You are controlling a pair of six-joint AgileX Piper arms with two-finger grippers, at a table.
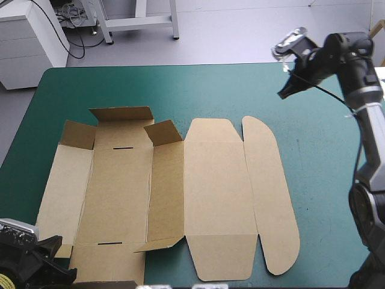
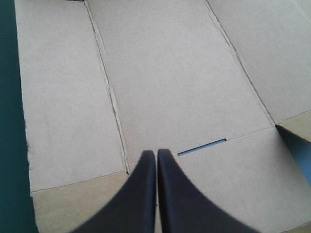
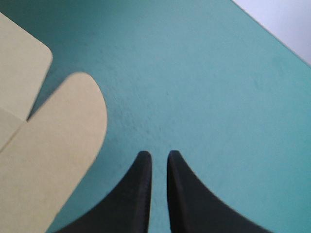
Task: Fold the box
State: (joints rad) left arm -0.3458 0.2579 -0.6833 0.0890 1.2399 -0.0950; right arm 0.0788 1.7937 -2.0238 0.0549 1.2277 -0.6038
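Left gripper is clenched on nothing, its two black fingers pressed together in one pointed arch over the near end of the box; the tips are held above the board, not touching it. Just ahead of them and a little to one side lies a narrow slot cut along a crease. The right gripper is raised above the far right corner of the table, well apart from the board. Its fingers are drawn in with only a thin slit between them and grasp nothing, and bare teal-green cover lies beneath. The box is an opened-out sheet of brown board lying from near the table's left edge across to right of the middle, and its near end reaches the table's near edge. Most of it lies flat. At its far left end three flaps stand up — two small corner flaps and a wider one between them. The long rounded flap is its rightmost part, and the right wrist view shows this flap's far end beside that gripper, not touching it.
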